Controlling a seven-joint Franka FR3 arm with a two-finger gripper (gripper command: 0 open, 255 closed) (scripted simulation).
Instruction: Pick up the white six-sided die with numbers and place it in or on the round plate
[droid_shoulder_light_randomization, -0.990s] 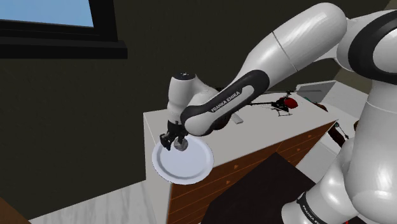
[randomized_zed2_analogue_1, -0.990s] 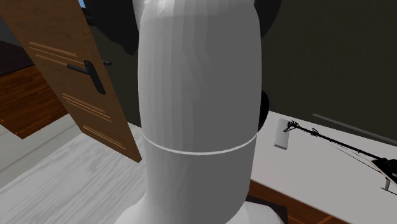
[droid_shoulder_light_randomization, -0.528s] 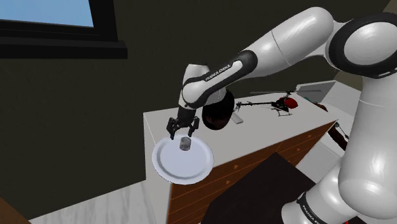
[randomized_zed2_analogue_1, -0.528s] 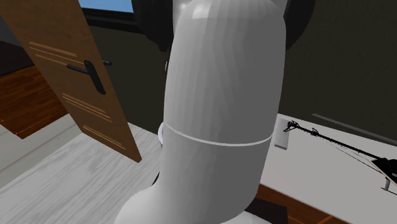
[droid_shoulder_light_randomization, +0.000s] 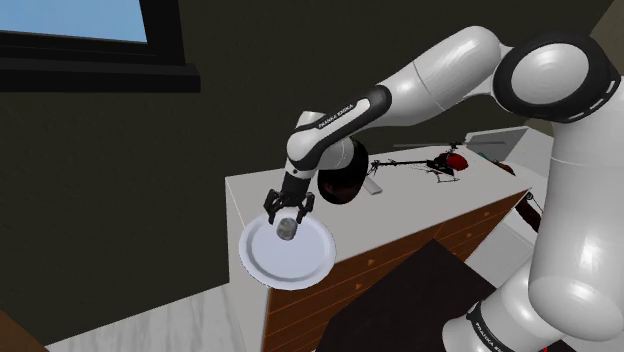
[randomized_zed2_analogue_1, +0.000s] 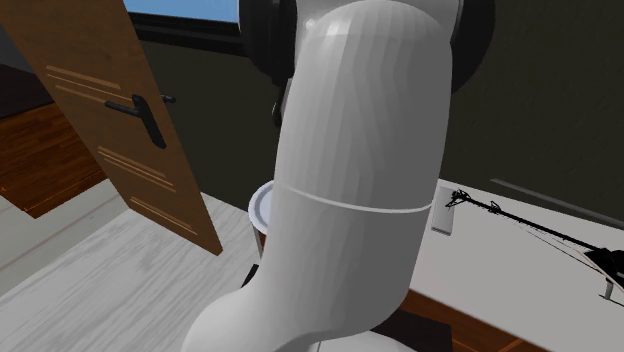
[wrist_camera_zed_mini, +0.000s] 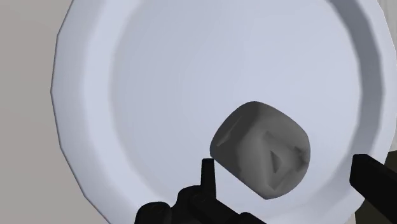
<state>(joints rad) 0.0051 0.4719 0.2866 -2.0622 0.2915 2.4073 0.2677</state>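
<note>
The white arm (randomized_zed2_analogue_1: 350, 190) hides most of the plate (randomized_zed2_analogue_1: 259, 207) near a door (randomized_zed2_analogue_1: 110, 110).

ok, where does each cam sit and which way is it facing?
Shoulder view: beside the stand, looking down over the dresser; the arm reaches to the open gripper above the grey die on the plate.
Second exterior view: close to the arm, facing a wooden door; a white arm link blocks the middle, the plate's rim beside it.
Wrist view: on the hand, looking down at die and plate past its fingers.
Shared: the plate, in all three.
</note>
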